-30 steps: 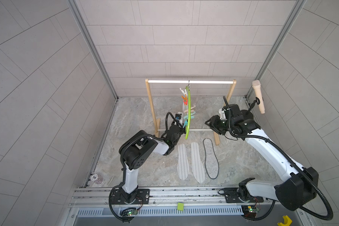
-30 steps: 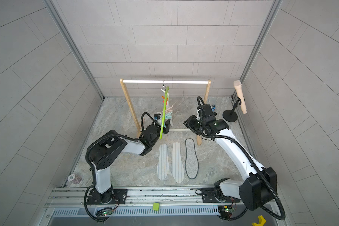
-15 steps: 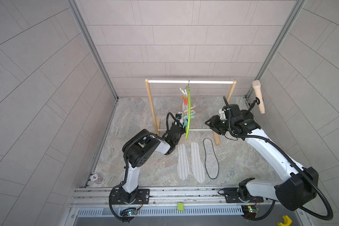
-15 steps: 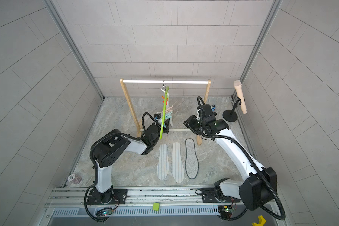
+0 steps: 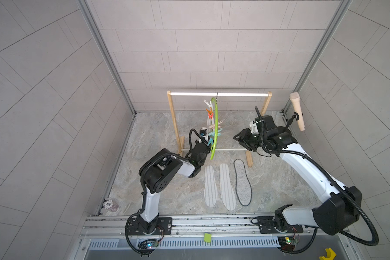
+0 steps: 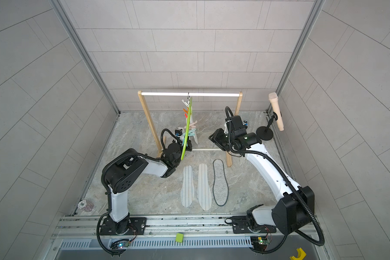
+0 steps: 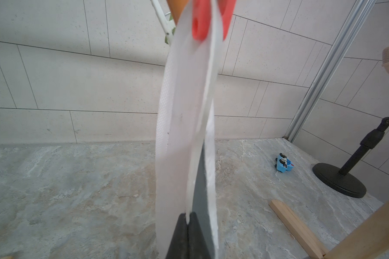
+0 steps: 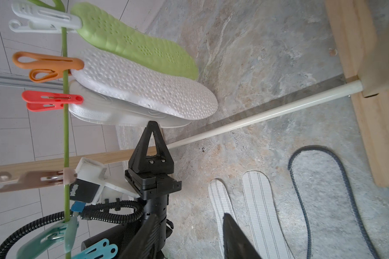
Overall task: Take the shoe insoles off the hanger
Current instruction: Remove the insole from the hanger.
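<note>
three hung insoles (image 8: 133, 42) on the hanger (image 5: 215, 135); three loose insoles (image 5: 227, 186) on the worktop (image 5: 167, 139) at its six o'clock. left end effector (image 7: 187, 216) grips the lowest hung insole (image 8: 103, 112); right end effector (image 8: 191, 215) gapes.

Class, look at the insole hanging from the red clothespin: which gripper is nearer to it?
Left. The left gripper is shut on the lower end of the red-pinned insole; the right gripper stands open, apart, to its right.

The left tool (image 7: 186, 220) has shut on the end of the red-pinned insole (image 8: 103, 112).
</note>
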`<state>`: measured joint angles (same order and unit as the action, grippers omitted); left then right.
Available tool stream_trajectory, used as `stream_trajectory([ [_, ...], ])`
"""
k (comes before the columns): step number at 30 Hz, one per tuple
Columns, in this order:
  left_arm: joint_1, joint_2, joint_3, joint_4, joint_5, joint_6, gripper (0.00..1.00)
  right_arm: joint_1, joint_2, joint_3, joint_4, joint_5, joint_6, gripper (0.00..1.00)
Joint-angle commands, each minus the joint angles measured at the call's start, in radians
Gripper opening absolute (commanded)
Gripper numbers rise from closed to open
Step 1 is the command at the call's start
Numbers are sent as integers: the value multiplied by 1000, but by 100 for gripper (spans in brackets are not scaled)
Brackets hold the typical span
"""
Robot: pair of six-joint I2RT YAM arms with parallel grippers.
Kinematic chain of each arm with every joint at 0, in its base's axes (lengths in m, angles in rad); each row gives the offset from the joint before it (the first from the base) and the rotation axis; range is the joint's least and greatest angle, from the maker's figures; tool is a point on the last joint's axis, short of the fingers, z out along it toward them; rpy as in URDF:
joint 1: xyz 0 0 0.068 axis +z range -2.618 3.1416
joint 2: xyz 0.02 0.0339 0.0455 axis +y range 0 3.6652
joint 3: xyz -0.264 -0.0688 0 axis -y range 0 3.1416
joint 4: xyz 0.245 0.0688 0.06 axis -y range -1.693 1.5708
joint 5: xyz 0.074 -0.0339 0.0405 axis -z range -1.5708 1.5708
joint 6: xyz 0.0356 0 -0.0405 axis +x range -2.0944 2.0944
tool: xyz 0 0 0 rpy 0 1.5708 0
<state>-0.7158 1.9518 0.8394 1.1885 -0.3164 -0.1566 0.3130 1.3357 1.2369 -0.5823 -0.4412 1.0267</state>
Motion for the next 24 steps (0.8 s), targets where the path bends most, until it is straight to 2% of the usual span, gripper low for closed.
stream_trajectory([
  [1, 3, -74, -11, 1, -8, 54, 0, -2, 6, 33, 43, -5, 40, 50],
  [6, 6, -117, -26, -42, -27, 94, 0, 6, 37, 81, 94, 0, 86, 53],
  [13, 20, -125, -43, -65, -26, 86, 0, 15, 93, 155, 106, 14, 129, 54],
  [24, 29, -93, -32, -105, 16, 96, 0, 23, 107, 153, 145, 65, 170, 55],
])
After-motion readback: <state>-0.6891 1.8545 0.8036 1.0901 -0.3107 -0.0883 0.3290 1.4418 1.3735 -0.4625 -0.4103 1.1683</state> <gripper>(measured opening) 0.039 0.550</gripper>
